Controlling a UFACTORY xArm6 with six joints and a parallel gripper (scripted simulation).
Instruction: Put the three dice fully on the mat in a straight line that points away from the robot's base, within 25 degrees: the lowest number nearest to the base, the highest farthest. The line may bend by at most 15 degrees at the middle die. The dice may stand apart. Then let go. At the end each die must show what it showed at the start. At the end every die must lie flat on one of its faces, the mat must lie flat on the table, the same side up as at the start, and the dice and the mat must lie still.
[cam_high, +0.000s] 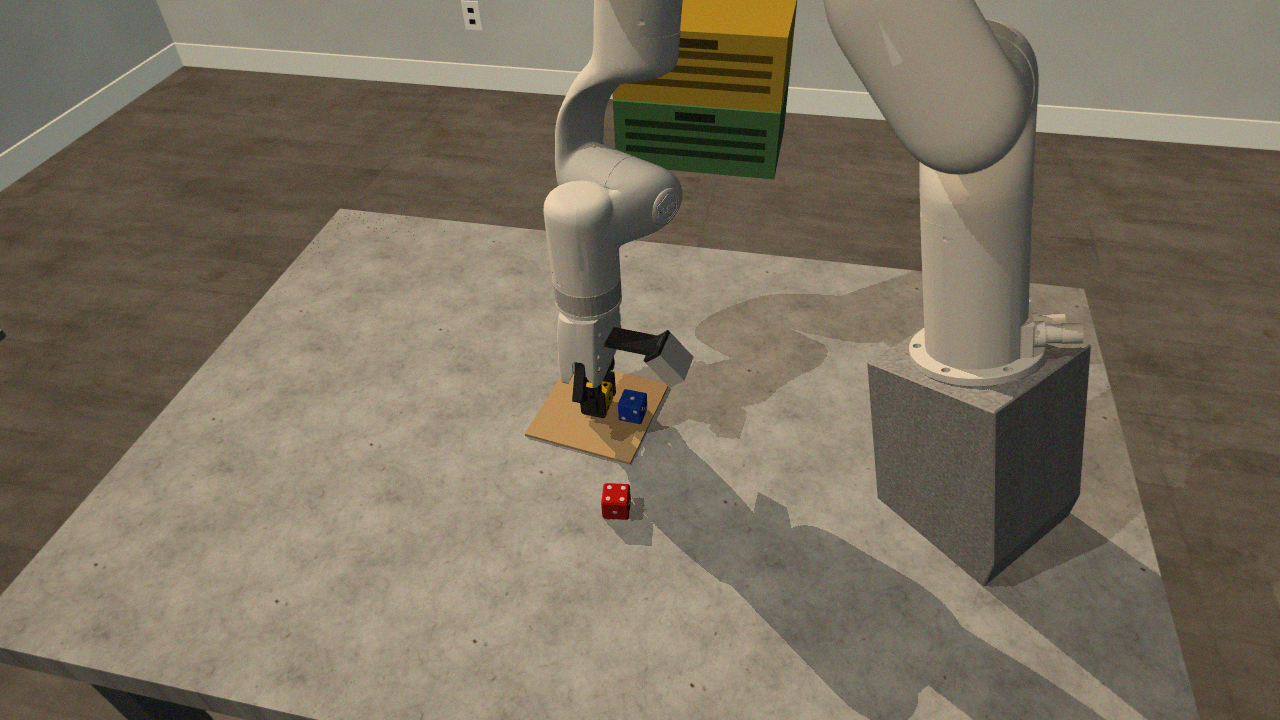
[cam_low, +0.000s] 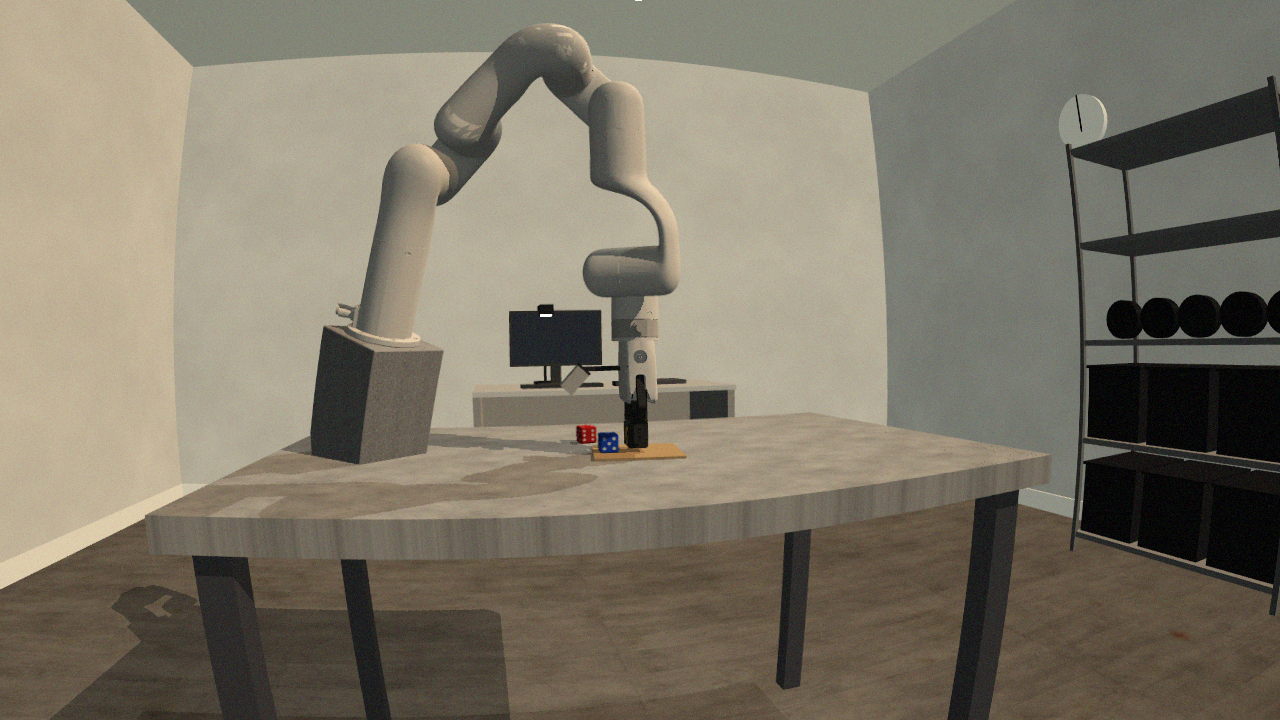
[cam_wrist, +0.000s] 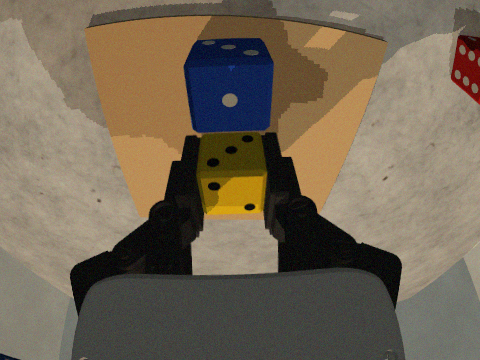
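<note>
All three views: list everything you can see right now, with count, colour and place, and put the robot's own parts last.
Yellow die: one, yellow with black pips, between the gripper fingers over the mat, beside the blue die.
Blue die: one, blue with white pips, on the mat's side nearer the base.
Red die: one, red with white pips, on the table off the mat.
Mat: one, tan, flat on the table.
Table: one, grey top, dark legs.
Shelf rack: one, dark, by the right wall in the exterior view.
Monitor: one, black, on a desk behind.
Pedestal: one, grey, on the table.
Arm: one, off-white.
Gripper: one, black, shut on the yellow die.
</note>
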